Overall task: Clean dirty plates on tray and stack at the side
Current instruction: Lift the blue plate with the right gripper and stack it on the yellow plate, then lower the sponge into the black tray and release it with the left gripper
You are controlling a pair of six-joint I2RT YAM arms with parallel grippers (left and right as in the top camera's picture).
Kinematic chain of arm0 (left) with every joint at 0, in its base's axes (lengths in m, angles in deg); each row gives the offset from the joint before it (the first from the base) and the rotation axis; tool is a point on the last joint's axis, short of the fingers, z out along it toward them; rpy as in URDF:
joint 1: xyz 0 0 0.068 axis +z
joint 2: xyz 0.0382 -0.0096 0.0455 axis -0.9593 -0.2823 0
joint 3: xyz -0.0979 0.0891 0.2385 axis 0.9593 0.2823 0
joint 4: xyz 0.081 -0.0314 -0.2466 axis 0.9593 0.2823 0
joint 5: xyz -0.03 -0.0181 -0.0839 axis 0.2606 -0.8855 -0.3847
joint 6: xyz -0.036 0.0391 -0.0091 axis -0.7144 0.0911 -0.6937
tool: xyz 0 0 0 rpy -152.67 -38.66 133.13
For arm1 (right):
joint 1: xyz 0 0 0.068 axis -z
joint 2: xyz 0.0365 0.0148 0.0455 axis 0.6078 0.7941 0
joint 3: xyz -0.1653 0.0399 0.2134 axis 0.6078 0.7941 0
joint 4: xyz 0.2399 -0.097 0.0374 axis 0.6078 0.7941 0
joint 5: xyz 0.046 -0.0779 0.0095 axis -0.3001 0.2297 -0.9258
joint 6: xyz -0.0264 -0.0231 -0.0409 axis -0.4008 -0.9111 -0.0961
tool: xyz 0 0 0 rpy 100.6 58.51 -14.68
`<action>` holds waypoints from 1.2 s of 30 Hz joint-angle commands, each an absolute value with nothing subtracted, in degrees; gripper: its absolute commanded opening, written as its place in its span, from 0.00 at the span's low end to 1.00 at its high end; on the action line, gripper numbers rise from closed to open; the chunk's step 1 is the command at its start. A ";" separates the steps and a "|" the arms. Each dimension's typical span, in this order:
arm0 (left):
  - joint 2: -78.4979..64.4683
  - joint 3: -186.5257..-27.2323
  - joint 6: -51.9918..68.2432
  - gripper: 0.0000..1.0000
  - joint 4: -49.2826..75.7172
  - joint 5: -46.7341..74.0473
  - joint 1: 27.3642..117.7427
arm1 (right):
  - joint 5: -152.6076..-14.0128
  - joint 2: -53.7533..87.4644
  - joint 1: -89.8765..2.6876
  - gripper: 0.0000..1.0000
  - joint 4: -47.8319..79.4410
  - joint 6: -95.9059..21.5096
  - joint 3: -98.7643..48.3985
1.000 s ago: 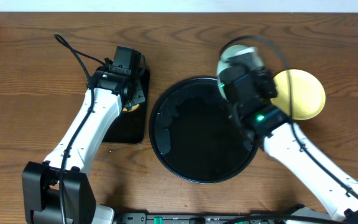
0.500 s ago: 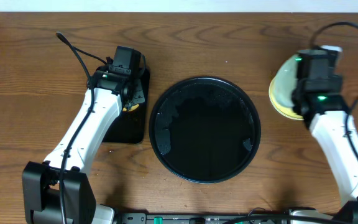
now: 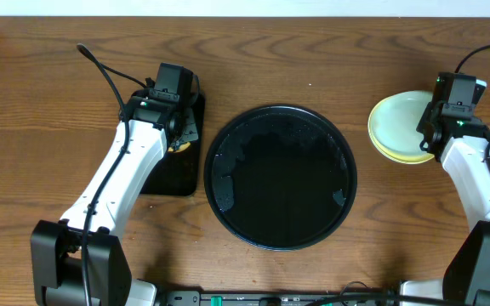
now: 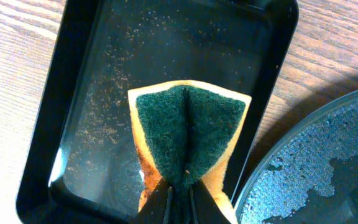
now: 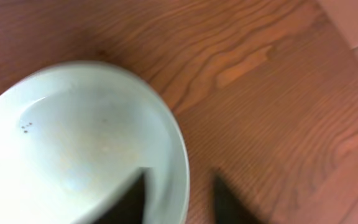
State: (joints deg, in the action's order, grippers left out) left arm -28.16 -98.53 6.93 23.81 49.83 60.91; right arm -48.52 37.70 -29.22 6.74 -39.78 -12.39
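Two plates are stacked on the table at the right: a pale blue plate [image 3: 398,123] on a pale yellow plate [image 3: 390,154]. My right gripper [image 3: 426,136] is open at the stack's right edge. In the right wrist view the pale plate [image 5: 73,143] looks wiped, and my right gripper [image 5: 179,200] straddles its rim, one finger inside and one outside. The round black tray [image 3: 281,178] carries no plates and looks wet [image 4: 328,168]. My left gripper [image 4: 179,194] is shut on a green and yellow sponge [image 4: 188,134] over the rectangular tray.
The small rectangular black tray [image 3: 173,174] lies left of the round tray, its wet floor [image 4: 135,50] under the sponge. A black cable [image 3: 100,72] runs along the left arm. Bare wood shows beyond the plate stack [image 5: 278,81].
My right arm swung from the round tray's back rim to the right with the pale blue plate, set it on the yellow plate and opened. The left arm stayed still.
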 commanded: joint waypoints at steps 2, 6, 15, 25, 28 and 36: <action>-28.71 -98.46 7.57 0.07 23.96 50.79 61.07 | -59.58 37.26 -28.94 0.49 8.36 -38.49 -12.36; -28.71 -98.46 10.54 0.08 23.96 50.75 61.07 | -72.87 37.17 -29.29 0.50 12.54 -38.47 -12.36; -31.29 -98.46 22.02 0.07 20.53 34.62 67.58 | -77.49 37.17 -33.27 0.50 19.44 -38.51 -12.36; -43.88 -98.46 28.00 0.07 18.32 18.88 76.96 | -77.44 37.17 -35.96 0.50 19.95 -38.53 -12.36; -47.53 -98.46 28.75 0.07 18.58 18.68 78.66 | -77.42 37.17 -36.39 0.50 19.90 -38.53 -12.36; -50.02 -98.46 18.04 0.08 19.83 32.61 86.36 | -77.20 37.17 -36.39 0.50 19.95 -39.58 -12.36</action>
